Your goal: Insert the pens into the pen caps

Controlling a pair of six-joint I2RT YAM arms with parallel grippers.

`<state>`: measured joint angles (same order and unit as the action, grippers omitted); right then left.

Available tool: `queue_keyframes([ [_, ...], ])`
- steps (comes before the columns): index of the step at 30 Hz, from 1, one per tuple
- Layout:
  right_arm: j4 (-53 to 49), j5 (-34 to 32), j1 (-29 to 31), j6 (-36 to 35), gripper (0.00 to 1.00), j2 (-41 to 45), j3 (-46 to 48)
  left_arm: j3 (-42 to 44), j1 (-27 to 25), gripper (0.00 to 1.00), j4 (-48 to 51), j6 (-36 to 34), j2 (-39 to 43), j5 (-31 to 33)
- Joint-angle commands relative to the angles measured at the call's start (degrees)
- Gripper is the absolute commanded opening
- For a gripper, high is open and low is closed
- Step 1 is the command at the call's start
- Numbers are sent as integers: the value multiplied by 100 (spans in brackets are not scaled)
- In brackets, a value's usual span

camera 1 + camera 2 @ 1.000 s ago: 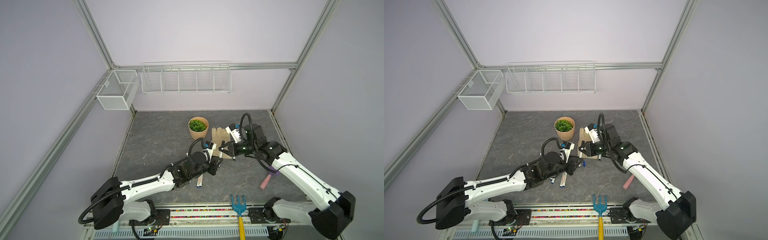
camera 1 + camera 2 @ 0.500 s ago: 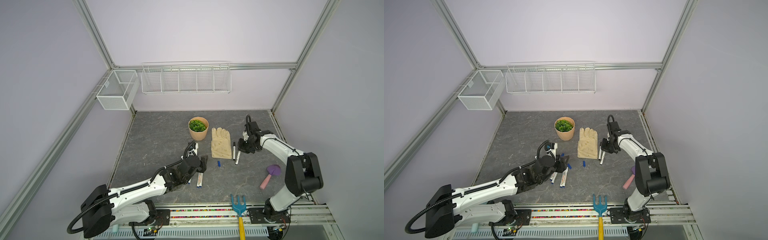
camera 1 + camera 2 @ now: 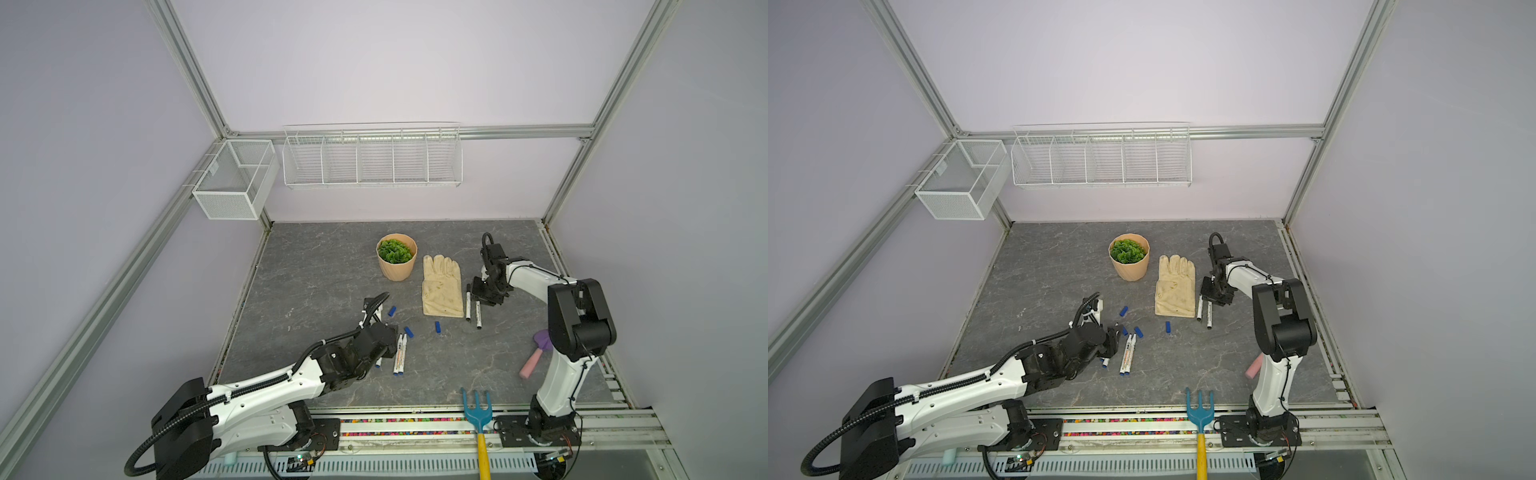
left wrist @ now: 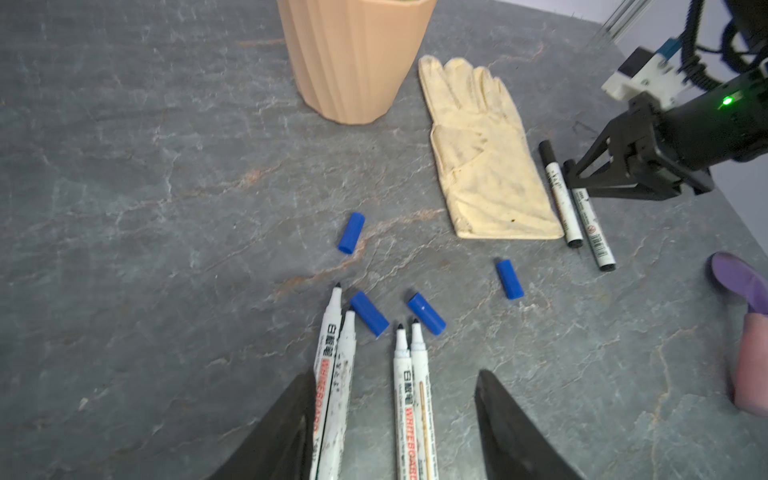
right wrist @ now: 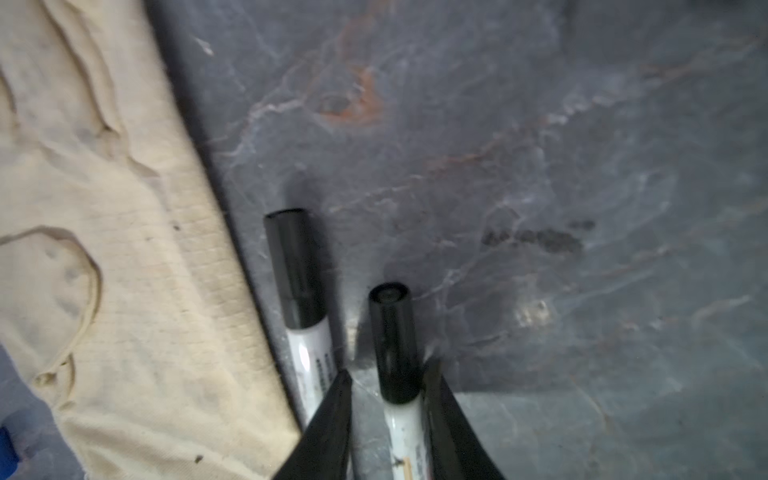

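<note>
Left hand (image 4: pixel 395 374) is hovering released above the grey stone-patterned counter (image 3: pixel 324 270), fingers (image 4: pixel 291 419) spread wide, grasping nothing. Four uncapped white whiteboard marker pens (image 4: pixel 409 395) are lying flat in two pairs: one pair between the fingers, the other beside one finger. Four short blue plastic caps (image 4: pixel 369 313) are lying loose at 12 to 2 o'clock of those pens in both top views.

Right hand (image 5: pixel 390 370) is straddling a black-capped white marker pen (image 5: pixel 405 432) resting on the counter. Its jaws are slightly parted, with a gap showing on one side. A second black-capped pen (image 5: pixel 296 270) is lying just beside a cream fabric glove (image 3: pixel 442 291), at its 3 o'clock.
</note>
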<state>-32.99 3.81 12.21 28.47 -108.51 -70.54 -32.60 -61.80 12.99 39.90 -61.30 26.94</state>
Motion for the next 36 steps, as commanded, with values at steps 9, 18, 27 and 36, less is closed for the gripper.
queue_keyframes([
  [9, 855, -188, 620, 285, 43, 2080, 880, 393, 49, 67, 463, 842, 200, 6],
  [18, 979, -211, 1651, -160, 38, 3177, 1127, 372, 638, 65, 487, 680, -181, -940],
  [27, 716, 102, 1657, -208, 35, 3066, 941, -378, 817, 58, 1211, 606, -1343, -687],
  [36, 671, 160, 1665, -288, 35, 3019, 924, -823, 819, 54, 1319, 385, -2053, -706],
])
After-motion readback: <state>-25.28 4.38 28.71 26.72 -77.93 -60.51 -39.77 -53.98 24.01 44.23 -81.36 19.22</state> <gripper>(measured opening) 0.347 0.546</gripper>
